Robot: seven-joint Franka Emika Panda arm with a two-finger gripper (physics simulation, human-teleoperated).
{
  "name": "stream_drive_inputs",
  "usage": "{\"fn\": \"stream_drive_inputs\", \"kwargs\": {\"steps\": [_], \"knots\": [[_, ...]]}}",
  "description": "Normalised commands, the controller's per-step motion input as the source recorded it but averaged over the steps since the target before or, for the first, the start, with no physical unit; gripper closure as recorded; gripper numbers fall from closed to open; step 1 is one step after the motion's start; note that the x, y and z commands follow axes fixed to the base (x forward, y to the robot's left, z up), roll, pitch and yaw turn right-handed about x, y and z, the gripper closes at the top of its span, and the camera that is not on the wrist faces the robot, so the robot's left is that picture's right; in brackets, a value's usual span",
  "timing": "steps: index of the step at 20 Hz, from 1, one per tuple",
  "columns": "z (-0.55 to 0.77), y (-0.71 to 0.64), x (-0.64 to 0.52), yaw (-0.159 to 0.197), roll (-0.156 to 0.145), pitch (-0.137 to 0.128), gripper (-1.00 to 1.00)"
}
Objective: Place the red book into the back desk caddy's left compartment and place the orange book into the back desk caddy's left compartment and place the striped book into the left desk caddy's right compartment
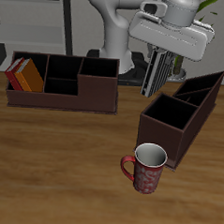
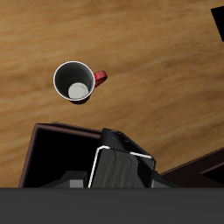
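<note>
Above the left caddy my gripper hung with the striped book clamped between its fingers, the book dangling on edge, its black and pale stripes running down toward the table. From the wrist view the striped book showed as a dark slab with a pale rim, poised over the caddy's dark walls. Its lower end sat above the rim near the big squarish right compartment, though I could not tell whether it was truly over the opening or over the wall.

That was my worry. If I lowered with the book over the rim, its bottom edge would catch the wall and twist in my fingers, or shove the diagonal caddy across the wood. The book also seemed to hang slightly tilted, so a corner could strike first. Released too high, it might tip out over the wall.

Just in front of the caddy stood a red mug, close enough that a dropped or sliding book could knock it.

Farther off, the red book and orange book stood in the end cell of the back caddy, which I judged settled.
</note>
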Motion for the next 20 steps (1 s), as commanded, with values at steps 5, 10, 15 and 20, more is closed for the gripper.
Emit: {"fn": "stream_drive_inputs", "kwargs": {"steps": [5,10,15,20], "knots": [[-0.14,0.25,0.01,-0.065,-0.037,0.026,1.00],[-0.04,0.44,-0.25,-0.094,0.013,-0.001,1.00],[0.06,0.34,-0.07,-0.008,0.049,-0.039,1.00],[-0.25,-0.04,0.19,0.017,0.001,0.001,1.00]]}}
